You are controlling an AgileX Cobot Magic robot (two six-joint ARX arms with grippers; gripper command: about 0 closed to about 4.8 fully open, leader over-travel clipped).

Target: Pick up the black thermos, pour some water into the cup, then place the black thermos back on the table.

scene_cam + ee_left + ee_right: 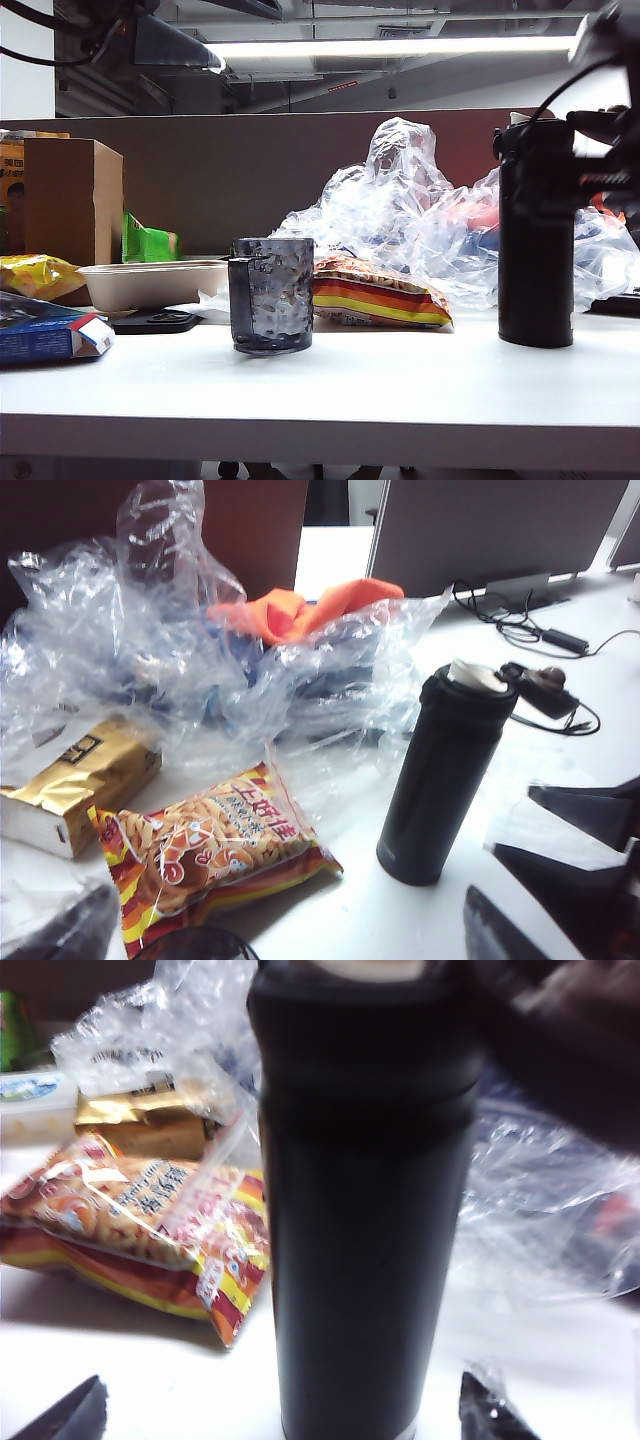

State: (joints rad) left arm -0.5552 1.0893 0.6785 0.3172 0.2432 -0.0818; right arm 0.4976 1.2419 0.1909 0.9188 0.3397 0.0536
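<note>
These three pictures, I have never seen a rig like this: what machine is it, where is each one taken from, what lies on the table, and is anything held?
It is a two-armed robot; each arm ends in a two-finger pincer. One picture comes from a fixed camera low at the table's front edge. The other two come from cameras on the arms' wrists.

On the white table stand the black thermos on the right and the cup, a dark dimpled tumbler, near the middle. Between them lies a striped snack bag, backed by crumpled clear plastic. On the left sit a beige tray, a cardboard box and a blue box.

Nothing is held. The right pincer is open, its fingertips on either side of the thermos base, close up. The left pincer is open too, beside the thermos, apart from it.
</note>
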